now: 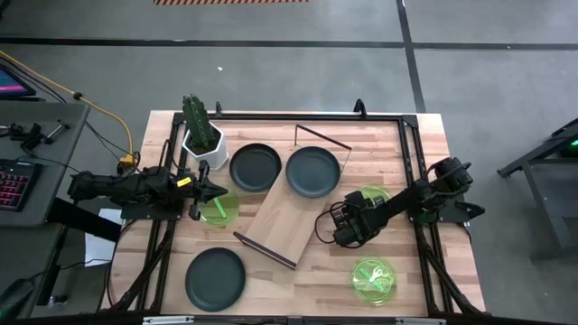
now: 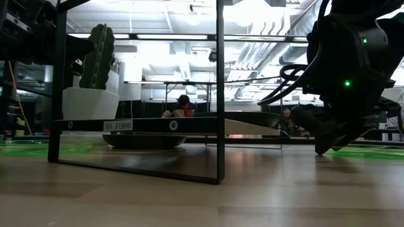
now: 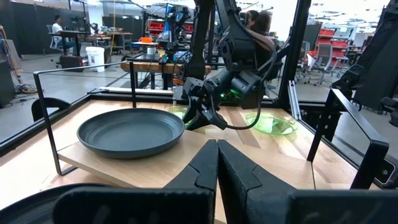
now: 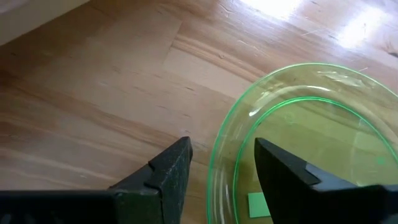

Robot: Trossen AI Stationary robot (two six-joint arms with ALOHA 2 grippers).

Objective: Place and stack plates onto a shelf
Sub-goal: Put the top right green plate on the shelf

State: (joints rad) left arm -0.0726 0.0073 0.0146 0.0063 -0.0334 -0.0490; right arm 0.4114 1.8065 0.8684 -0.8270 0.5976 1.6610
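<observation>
My claw (image 3: 217,163) sits with its fingers pressed together, pointing at a dark plate (image 3: 130,132) on the shelf (image 3: 205,158). Beyond it the other gripper (image 3: 200,117) hangs near a green plate (image 3: 272,123).

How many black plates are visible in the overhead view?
3: one black plate on the shelf, one beside the cactus pot, one near the table's front-left. None appears hidden.

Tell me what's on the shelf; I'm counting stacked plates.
One black plate sits on the shelf, at its far end. The rest of the plank is bare; nothing is stacked on it.
</observation>
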